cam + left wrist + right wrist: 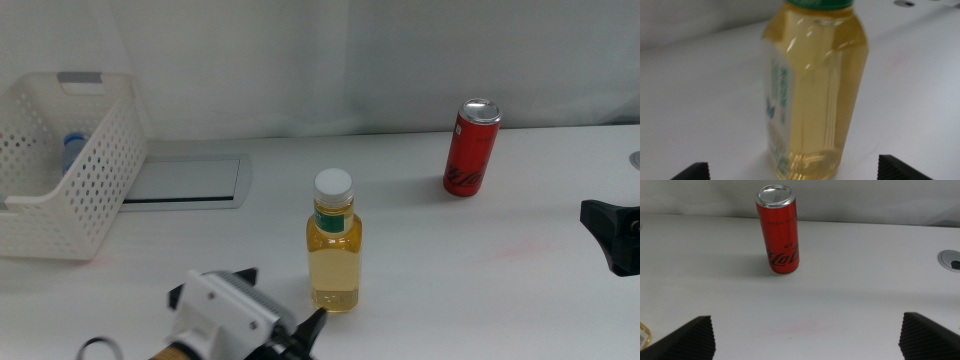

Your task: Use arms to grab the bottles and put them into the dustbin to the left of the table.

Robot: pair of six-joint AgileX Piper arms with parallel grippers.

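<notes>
Yellow-liquid bottle stood upright near the middle of the white worktop, ahead of the wide-open jaws of the left gripper, which touched nothing. Farther right stood the red can. The right gripper waited at the right edge, jaws spread and empty. In the white dustbin, far left, lay what seemed a blue-capped bottle.

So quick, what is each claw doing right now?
Left claw: open, its jaws still short of the yellow bottle, not gripping it.
Right claw: open, empty, facing the red can.
</notes>
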